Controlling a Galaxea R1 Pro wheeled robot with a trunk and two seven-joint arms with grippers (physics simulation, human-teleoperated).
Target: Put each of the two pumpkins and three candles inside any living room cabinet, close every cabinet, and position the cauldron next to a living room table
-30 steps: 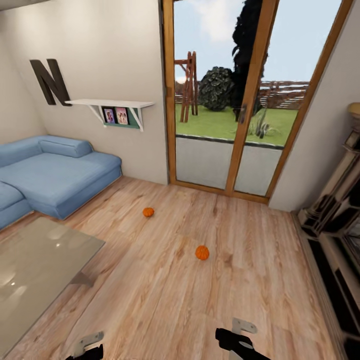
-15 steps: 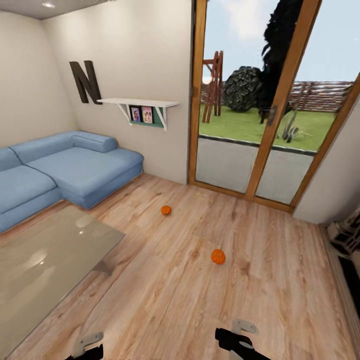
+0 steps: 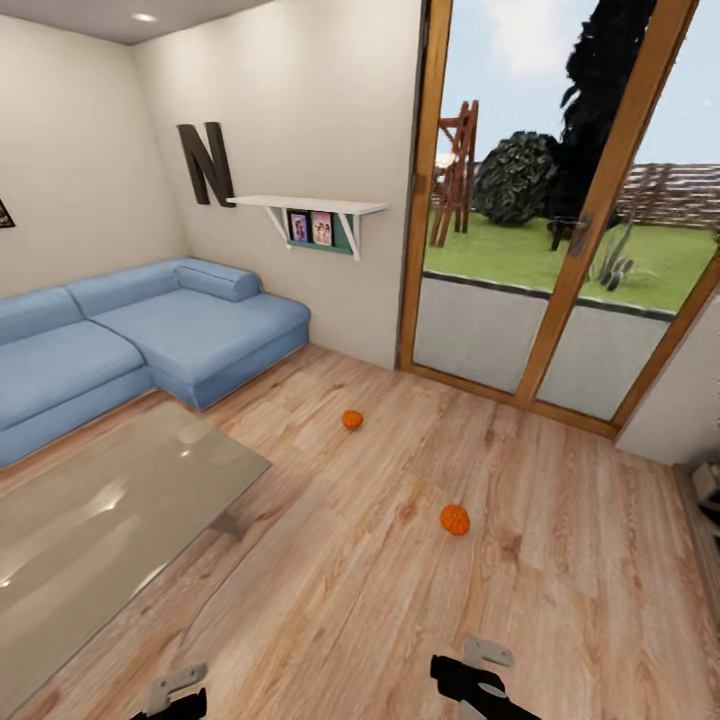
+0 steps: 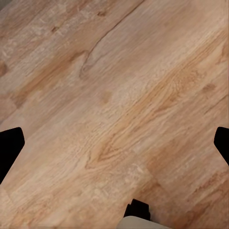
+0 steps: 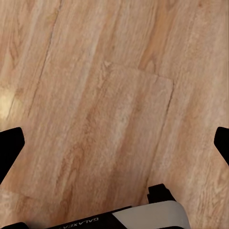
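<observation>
Turning left, our head camera slides the scene rightward; two pumpkins, near [image 3: 454,519] and far [image 3: 351,419], lie on open floor [image 3: 330,560] beyond the table [image 3: 110,510]. Each wrist view frames bare planks between spread, empty fingers, left gripper [image 4: 114,143] and right gripper [image 5: 114,143], since we travel unloaded.

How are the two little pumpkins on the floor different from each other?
The near pumpkin lies closer to the robot, out on open floor; the far pumpkin sits further back, toward the sofa and the glass door. The near pumpkin looks bigger in the picture, likely just because it is closer. The far pumpkin is nearer the table. Both are round, orange, and resting on the wooden floor.
</observation>
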